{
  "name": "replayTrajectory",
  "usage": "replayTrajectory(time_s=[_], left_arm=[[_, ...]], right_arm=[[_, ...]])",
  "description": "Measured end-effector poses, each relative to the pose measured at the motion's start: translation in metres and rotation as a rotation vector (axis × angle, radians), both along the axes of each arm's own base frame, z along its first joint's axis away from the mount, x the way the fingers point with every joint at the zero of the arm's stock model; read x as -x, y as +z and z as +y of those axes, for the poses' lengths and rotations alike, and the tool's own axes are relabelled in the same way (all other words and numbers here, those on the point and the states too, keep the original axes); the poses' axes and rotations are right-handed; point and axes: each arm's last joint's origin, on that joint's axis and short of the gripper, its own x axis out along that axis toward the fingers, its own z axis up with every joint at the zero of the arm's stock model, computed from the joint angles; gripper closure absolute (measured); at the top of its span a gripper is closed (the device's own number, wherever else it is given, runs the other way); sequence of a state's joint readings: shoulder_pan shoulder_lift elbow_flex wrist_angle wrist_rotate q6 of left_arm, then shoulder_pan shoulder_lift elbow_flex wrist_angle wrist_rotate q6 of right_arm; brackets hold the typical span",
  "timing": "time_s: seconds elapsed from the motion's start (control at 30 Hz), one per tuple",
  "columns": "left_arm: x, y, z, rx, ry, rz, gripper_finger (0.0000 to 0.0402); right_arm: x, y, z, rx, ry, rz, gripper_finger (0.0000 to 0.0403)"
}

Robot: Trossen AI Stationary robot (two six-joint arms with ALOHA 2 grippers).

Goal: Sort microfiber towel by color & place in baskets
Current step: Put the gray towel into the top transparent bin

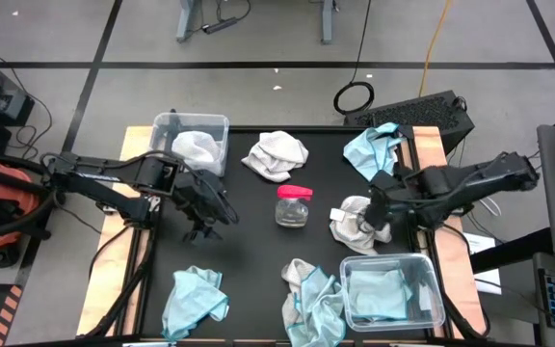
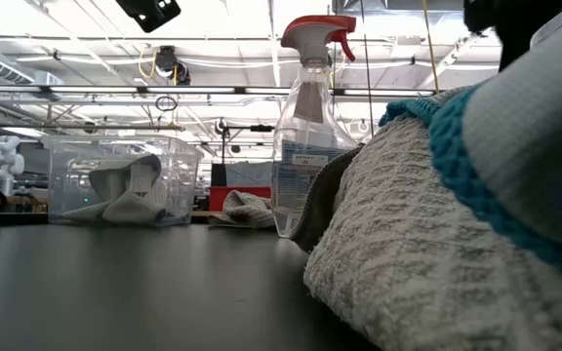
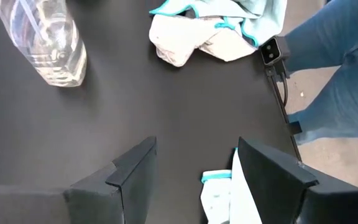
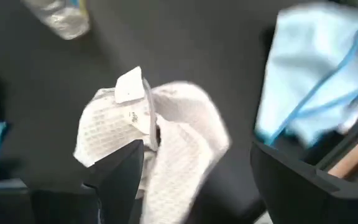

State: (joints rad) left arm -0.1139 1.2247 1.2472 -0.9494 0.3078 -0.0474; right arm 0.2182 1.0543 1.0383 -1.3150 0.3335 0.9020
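White waffle-weave microfiber towel: on black worktop, under right gripper.
Right fingers: spread wide, empty.
Left gripper: fingers wide apart, empty.

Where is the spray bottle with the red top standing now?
In the high view the spray bottle stands near the table's middle, between the two arms, with a white towel behind it and the right gripper to its right.

A black table carries scattered towels, two baskets, a spray bottle.
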Motion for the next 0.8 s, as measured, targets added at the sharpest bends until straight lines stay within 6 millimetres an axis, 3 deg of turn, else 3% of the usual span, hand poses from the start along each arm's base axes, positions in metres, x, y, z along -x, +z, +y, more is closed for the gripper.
replayTrajectory(time_s=[0.2, 0.8], left_arm=[[0.0, 0.0, 0.0, -0.009, 0.007, 0.0, 0.0171], [0.0, 0.0, 0.001, -0.013, 0.013, 0.003, 0.0171]], right_arm=[[-0.02, -0.029, -0.003, -0.157, -0.048, -0.021, 0.0119], [-0.065, -0.089, -0.007, -0.162, -0.066, 0.284, 0.0119]])
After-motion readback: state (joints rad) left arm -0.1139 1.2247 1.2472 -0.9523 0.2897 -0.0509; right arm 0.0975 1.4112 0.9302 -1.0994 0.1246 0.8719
